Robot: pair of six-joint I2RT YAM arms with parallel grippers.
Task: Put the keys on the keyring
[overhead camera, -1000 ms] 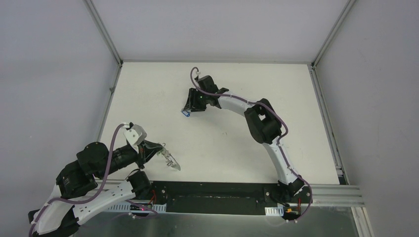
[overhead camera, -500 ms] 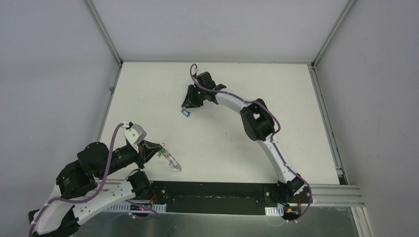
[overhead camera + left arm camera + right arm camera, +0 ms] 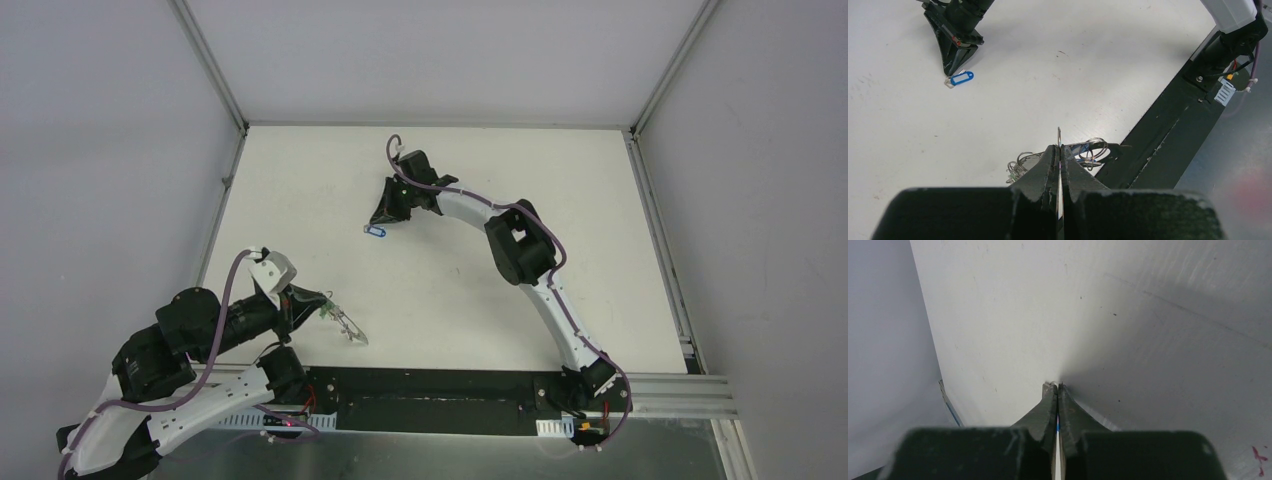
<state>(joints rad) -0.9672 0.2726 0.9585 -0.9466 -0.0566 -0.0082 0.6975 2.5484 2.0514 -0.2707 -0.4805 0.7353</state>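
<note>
**Right hand closes at the blue key**

The right hand has just closed. A second ago its fingers stood spread above the blue key; now they are pressed together, tips down on the tabletop. The arm has also moved a little toward the far side, and the key has slid slightly to the left with it.

For the task this looks like the attempt to pick up the key. It is not sure that it succeeds. In the left wrist view the blue tag lies flat on the tabletop, just beside the closed tips and touching them at one end. In the right wrist view only a thin blue line shows between the fingers, with a small silver bit at the tips. Whether the fingers really pinch the key's edge or have closed beside it cannot be told. Nothing is lifted yet.

The left hand has not changed. It pinches the thin wire of the keyring near the front left of the tabletop, with small rings and a green tag hanging from it. The blue key lies well apart from the keyring, toward the far middle, so it must still be carried over.
</note>
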